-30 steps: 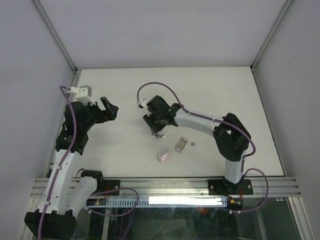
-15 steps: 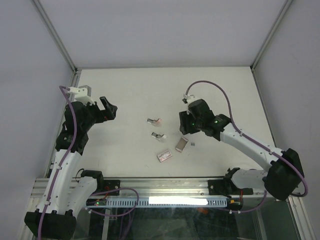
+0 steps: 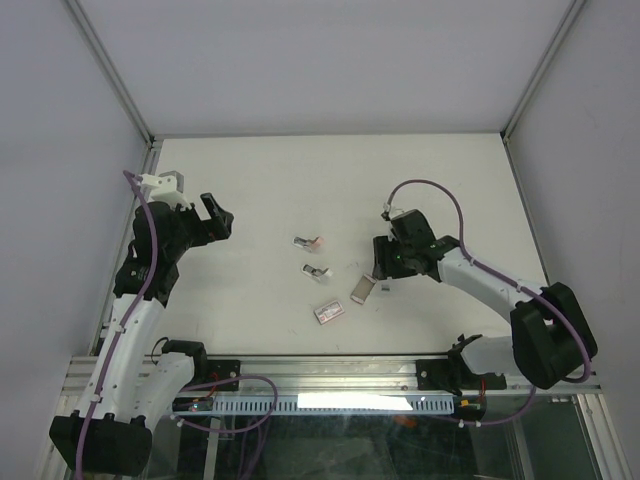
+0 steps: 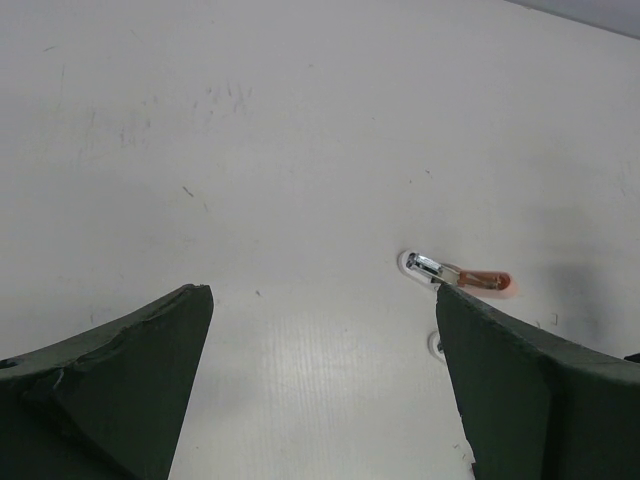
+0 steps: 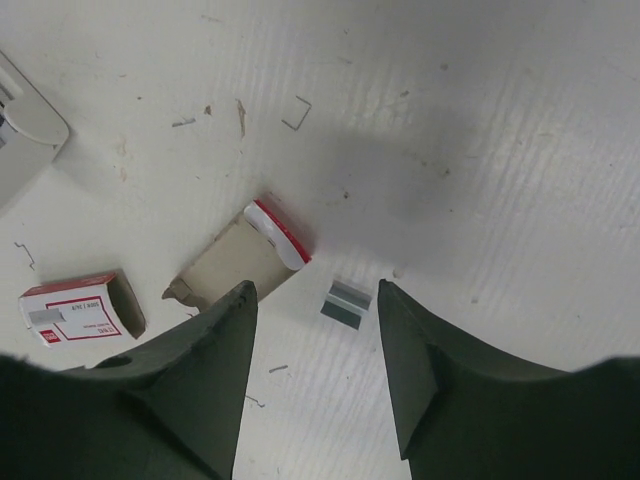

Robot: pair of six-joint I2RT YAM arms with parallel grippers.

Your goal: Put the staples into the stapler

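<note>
Two small staplers lie mid-table: a pink-and-white one (image 3: 311,242) and a white-and-metal one (image 3: 317,271). The left wrist view shows the pink stapler (image 4: 462,276) ahead, beyond the right finger. The staples (image 3: 385,289), a tiny grey strip, lie right of the grey-brown sleeve (image 3: 363,287). My right gripper (image 3: 382,264) is open and empty just above them. In the right wrist view the staples (image 5: 346,303) sit between the open fingers of the gripper (image 5: 315,292). My left gripper (image 3: 218,215) is open and empty at the left, far from the staplers; its wrist view (image 4: 320,300) shows bare table between the fingers.
A flat red-and-white box (image 3: 328,312) lies near the front, also in the right wrist view (image 5: 80,308). The sleeve (image 5: 232,265) has a red-and-white end. Loose single staples are scattered on the table. White walls with metal posts enclose the table.
My right arm has swung away from the staplers to the right, leaving both on the table, and its gripper now sits over the staples. The left arm has barely moved.
</note>
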